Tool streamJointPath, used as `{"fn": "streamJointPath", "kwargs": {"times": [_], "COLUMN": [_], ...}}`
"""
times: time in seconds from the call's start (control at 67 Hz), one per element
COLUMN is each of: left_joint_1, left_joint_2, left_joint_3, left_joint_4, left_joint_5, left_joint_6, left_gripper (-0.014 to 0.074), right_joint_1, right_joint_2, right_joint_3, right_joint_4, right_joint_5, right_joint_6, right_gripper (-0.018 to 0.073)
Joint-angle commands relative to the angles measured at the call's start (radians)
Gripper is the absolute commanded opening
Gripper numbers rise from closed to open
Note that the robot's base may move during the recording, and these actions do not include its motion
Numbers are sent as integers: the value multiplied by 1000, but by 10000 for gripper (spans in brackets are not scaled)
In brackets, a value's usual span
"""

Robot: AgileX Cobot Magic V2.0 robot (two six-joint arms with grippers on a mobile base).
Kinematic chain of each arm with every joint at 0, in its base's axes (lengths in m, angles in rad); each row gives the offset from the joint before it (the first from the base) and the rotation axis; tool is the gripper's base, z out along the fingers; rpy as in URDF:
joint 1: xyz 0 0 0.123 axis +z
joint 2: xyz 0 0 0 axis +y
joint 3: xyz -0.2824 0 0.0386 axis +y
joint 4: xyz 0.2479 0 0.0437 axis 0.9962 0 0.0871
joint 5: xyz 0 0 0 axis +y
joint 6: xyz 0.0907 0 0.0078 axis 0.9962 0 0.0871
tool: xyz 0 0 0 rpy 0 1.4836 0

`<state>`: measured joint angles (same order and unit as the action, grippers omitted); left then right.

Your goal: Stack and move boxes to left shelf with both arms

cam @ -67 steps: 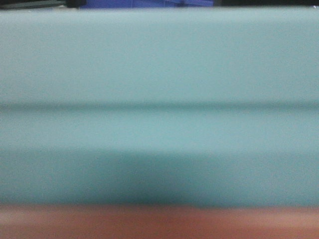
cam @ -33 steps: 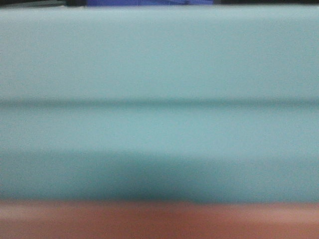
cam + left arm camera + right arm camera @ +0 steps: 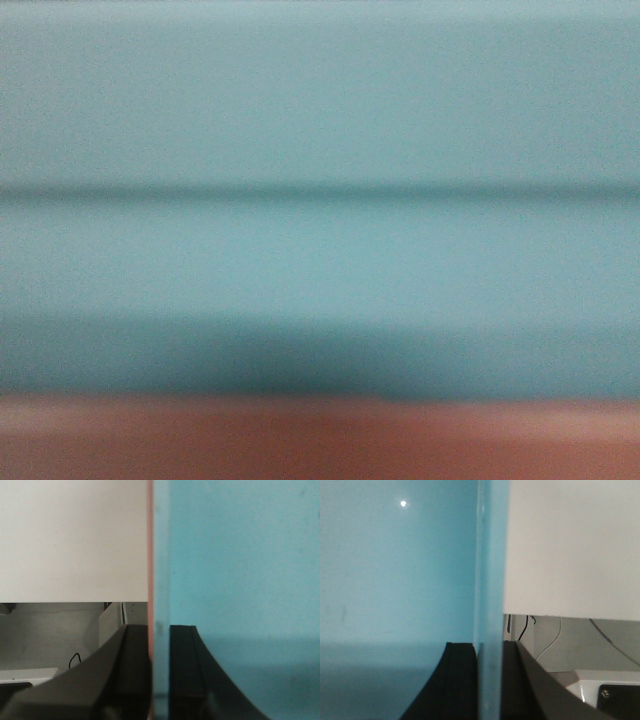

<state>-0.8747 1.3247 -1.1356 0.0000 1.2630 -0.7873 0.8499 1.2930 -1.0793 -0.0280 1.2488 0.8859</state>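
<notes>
White wall [image 3: 75, 540] beside turquoise bin [image 3: 240, 555] rim

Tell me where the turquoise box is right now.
The turquoise box fills the front view, just above the pink box at the bottom; the left claw and right claw each pinch one of its side walls.

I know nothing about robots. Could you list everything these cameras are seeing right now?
turquoise bin: one, light turquoise, fills the front view; its wall shows in both wrist views.
pink bin: one, salmon pink, band below the turquoise bin in the front view.
white panel: one in each wrist view, white, beyond the bin wall.
cables: a few, black and white, below the panel.
left gripper: one, black, fingers closed on either side of the bin wall.
right gripper: one, black, closed on the opposite wall.
</notes>
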Motion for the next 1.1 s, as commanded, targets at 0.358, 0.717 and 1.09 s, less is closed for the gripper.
{"fn": "streamJointPath", "kwargs": {"times": [0.358,0.717,1.09], "left_joint_1": [-13,-13,-13], "left_joint_2": [-37,-37,-37], "left_joint_3": [-35,-35,-35], "left_joint_4": [-53,-53,-53], "left_joint_5": [77,77,77], "left_joint_6": [-6,-6,-6], "left_gripper": [-4,-4,-4], "right_joint_1": [2,2,2], "right_joint_2": [-33,-33,-33], "right_joint_3": [-29,-29,-29], "right_joint_4": [-11,-11,-11], "right_joint_5": [27,27,27], "right_joint_6": [-5,-5,-5], "right_gripper": [56,56,56]}}
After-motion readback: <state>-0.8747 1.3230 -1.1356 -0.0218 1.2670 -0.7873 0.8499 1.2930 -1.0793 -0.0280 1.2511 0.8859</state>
